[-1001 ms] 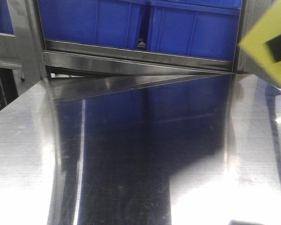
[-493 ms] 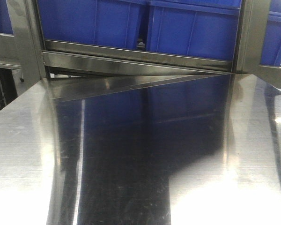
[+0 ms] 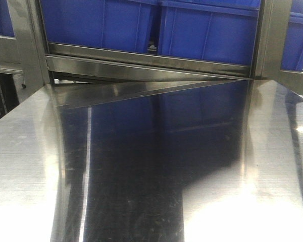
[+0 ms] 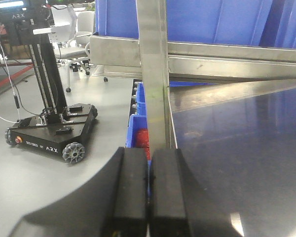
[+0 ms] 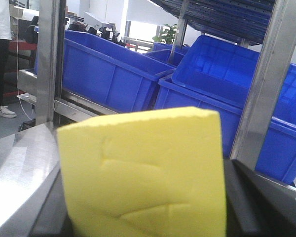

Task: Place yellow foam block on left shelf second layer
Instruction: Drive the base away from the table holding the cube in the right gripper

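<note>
In the left wrist view a black wheeled base (image 4: 49, 133) stood on the grey floor (image 4: 34, 192) at far left, something neither other view offered. Right of it a steel upright (image 4: 153, 74) rose at the left edge of the tabletop (image 4: 237, 148), with a blue crate (image 4: 137, 129) holding something red low beside it. The left tool (image 4: 148, 197) filled the bottom of that view, its two black fingers (image 4: 130, 197) slightly apart with nothing between them, hung over the tabletop's left edge. The front view gave only the polished tabletop, dark reflections down its middle, and along its far edge a steel shelf rail (image 3: 141, 68) bearing blue bins (image 3: 101, 22); each tool showed only in its own wrist view. The right wrist view alone caught the yellow foam block (image 5: 143, 163). It was large and close, its face creased, pinched in the right tool (image 5: 148, 217), whose dark finger (image 5: 256, 197) lay against the block's right side. The block was held in the air before the blue bins, with a strip of tabletop at its lower left and a person (image 5: 0, 54) in a white shirt at the far left.
</note>
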Robot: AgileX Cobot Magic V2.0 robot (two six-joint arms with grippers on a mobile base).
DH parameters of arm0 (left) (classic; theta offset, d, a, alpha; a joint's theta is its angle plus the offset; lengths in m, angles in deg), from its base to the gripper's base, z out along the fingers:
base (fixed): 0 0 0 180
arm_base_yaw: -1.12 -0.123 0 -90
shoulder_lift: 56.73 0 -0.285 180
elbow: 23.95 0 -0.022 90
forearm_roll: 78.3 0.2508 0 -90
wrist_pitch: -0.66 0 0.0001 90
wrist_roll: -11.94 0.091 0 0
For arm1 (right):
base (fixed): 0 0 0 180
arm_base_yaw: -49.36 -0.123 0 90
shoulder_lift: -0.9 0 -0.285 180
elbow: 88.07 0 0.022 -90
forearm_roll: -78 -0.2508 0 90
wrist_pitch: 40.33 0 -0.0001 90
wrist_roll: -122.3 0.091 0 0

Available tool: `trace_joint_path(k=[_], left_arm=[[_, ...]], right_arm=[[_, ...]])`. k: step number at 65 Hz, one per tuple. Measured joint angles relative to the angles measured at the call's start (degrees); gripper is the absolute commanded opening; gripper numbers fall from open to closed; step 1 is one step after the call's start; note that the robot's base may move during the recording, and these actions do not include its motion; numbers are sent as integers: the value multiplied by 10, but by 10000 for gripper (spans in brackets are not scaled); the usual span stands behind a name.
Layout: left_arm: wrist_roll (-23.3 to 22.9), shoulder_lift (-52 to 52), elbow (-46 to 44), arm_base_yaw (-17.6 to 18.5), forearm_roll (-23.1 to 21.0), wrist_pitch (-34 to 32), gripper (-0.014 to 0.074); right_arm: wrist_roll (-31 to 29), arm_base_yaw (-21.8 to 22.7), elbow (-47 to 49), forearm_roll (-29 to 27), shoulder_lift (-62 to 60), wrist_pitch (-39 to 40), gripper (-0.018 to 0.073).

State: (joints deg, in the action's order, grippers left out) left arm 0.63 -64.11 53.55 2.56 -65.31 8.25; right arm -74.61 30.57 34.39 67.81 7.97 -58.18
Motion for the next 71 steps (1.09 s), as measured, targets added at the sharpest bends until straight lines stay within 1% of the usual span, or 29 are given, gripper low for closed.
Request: trace_joint_path(k=[71], left_arm=[[0, 0, 0, 0, 0, 0, 136]], right_arm=[[1, 0, 0, 0, 0, 0, 272]])
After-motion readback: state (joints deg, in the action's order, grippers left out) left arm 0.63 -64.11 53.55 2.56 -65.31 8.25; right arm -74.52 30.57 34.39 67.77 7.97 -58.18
